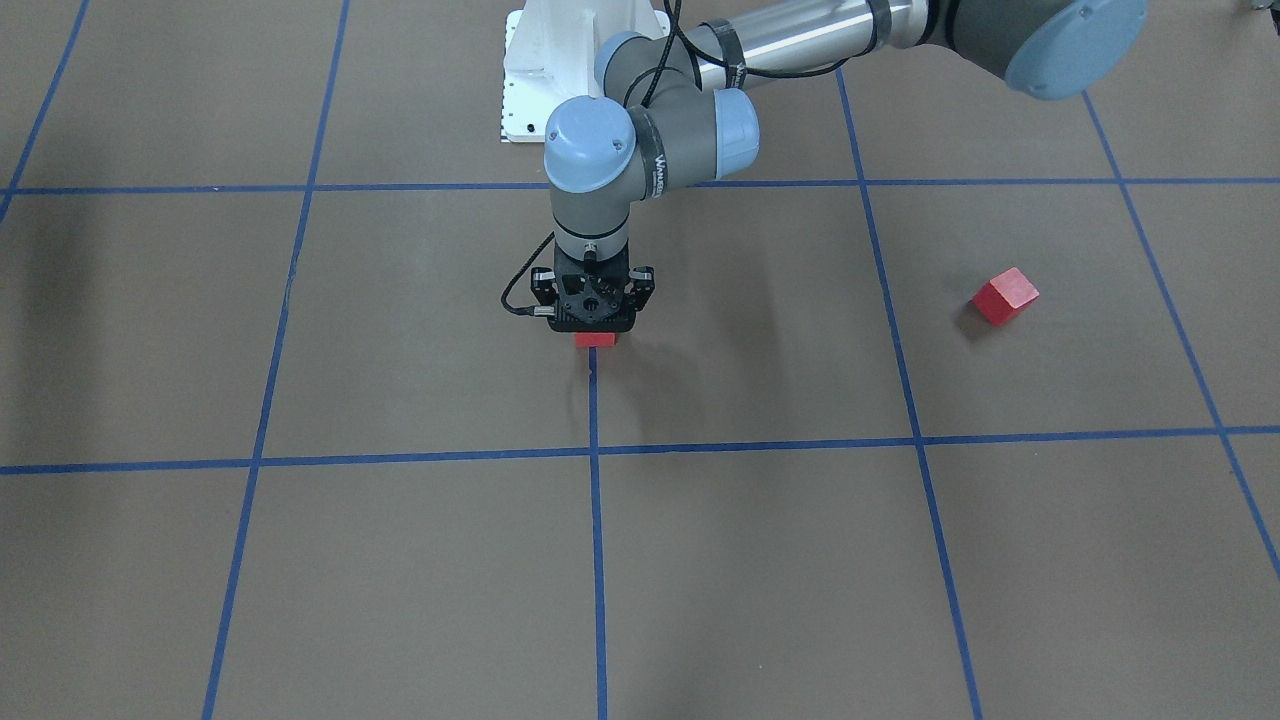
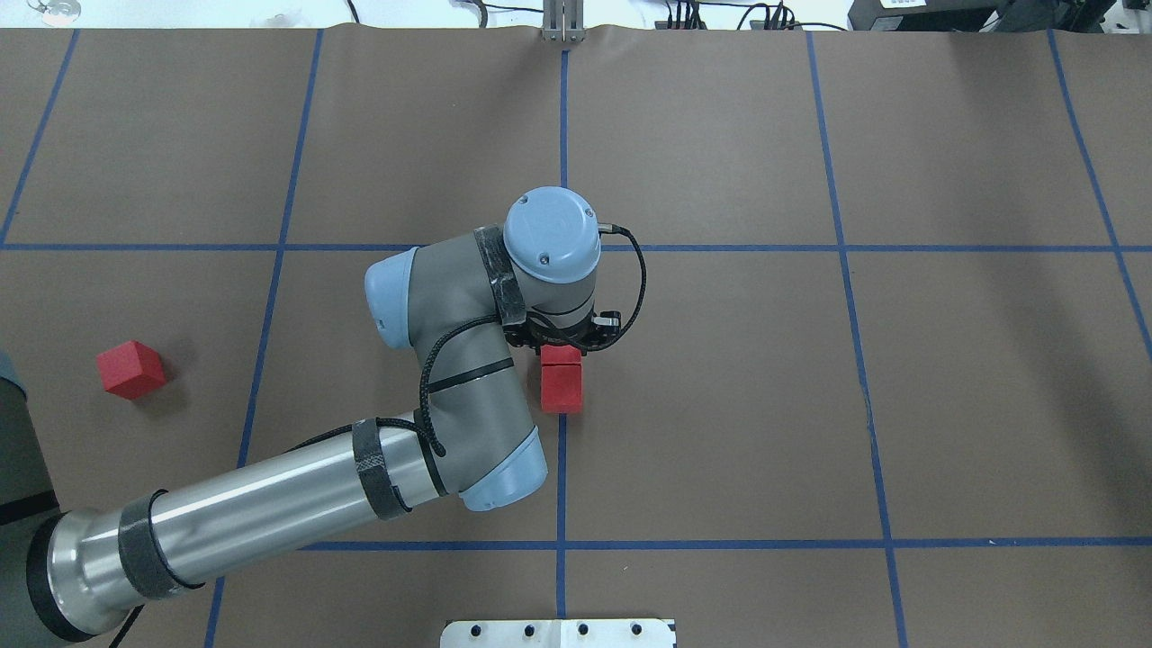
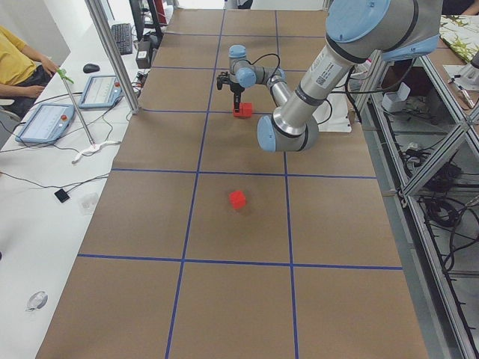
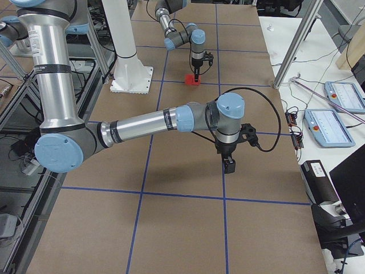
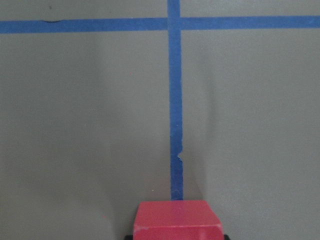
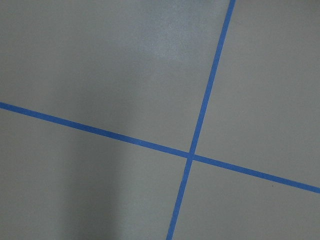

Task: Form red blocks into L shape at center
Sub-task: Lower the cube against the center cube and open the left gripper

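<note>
Left hand (image 1: 595, 330) is seen clamped on a red block (image 2: 561, 354) at mid-frame, set against a second block (image 2: 562, 391) on the blue tape line (image 2: 562, 477), with the third block (image 2: 131, 369) lying far left; the pair could be skewed if dragged on release; the right hand (image 4: 228, 164) state cannot be told.

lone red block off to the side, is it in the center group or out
Out: the lone red block sits by itself toward the robot's left, far from the center pair.
</note>
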